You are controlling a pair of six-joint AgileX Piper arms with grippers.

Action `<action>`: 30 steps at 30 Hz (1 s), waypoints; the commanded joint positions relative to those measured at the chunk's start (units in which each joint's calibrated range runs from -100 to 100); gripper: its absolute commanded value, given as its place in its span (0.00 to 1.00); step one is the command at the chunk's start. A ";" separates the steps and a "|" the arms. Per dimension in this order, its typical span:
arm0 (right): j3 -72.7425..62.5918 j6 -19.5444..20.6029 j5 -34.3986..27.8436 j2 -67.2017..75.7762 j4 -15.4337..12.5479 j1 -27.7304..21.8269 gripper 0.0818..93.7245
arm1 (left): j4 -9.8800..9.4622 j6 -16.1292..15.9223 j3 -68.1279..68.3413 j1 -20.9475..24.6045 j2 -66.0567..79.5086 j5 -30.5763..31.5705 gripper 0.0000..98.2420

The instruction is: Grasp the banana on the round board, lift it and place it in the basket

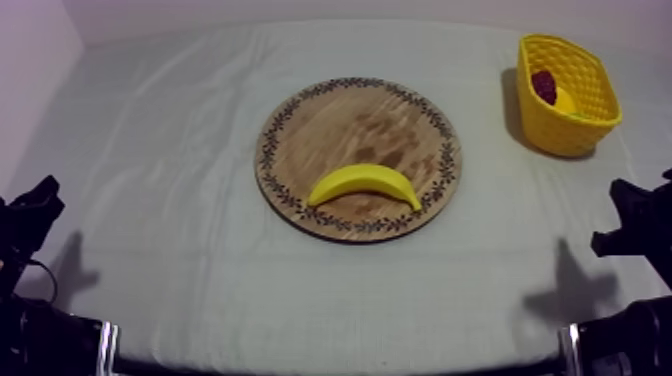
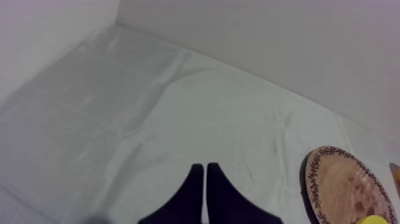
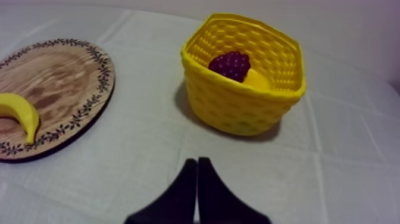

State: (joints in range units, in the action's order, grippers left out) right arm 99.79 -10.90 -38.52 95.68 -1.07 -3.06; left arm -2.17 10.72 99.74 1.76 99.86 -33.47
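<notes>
A yellow banana [image 1: 364, 184] lies on the near part of the round wooden board [image 1: 340, 120] in the middle of the table; it also lies on the board [image 3: 53, 77] as banana [image 3: 19, 113] in the right wrist view. The yellow basket [image 1: 580, 125] stands at the far right and holds a bunch of grapes [image 3: 230, 64] and a yellow fruit [image 3: 257, 80]. My left gripper [image 2: 205, 170] is shut, a narrow wedge over bare cloth left of the board [image 2: 345, 187]. My right gripper [image 3: 197, 164] is shut too, above the cloth in front of the basket [image 3: 238, 107].
The table's grey-white cloth [image 1: 160, 180] is creased and runs to a pale wall at the back. My left arm [image 1: 30, 215] rests low at the near left, my right arm [image 1: 635, 225] low at the near right.
</notes>
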 commanded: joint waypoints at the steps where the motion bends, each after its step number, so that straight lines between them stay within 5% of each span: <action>1: -1.90 -1.05 -5.68 0.08 -0.57 -0.77 0.03 | 0.00 0.05 0.04 0.01 -0.03 0.00 0.00; 20: -1.56 0.58 -1.52 -0.27 0.52 0.67 0.05 | 0.00 0.05 0.04 0.01 -0.03 0.00 0.00; 30: -21.68 -7.93 -9.58 -13.70 -4.92 5.13 0.05 | 0.00 0.00 0.04 0.01 -0.03 0.00 0.00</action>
State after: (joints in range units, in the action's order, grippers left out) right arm 84.95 -15.53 -46.38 85.96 -4.82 1.82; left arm -2.17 10.75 99.74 1.76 99.86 -33.47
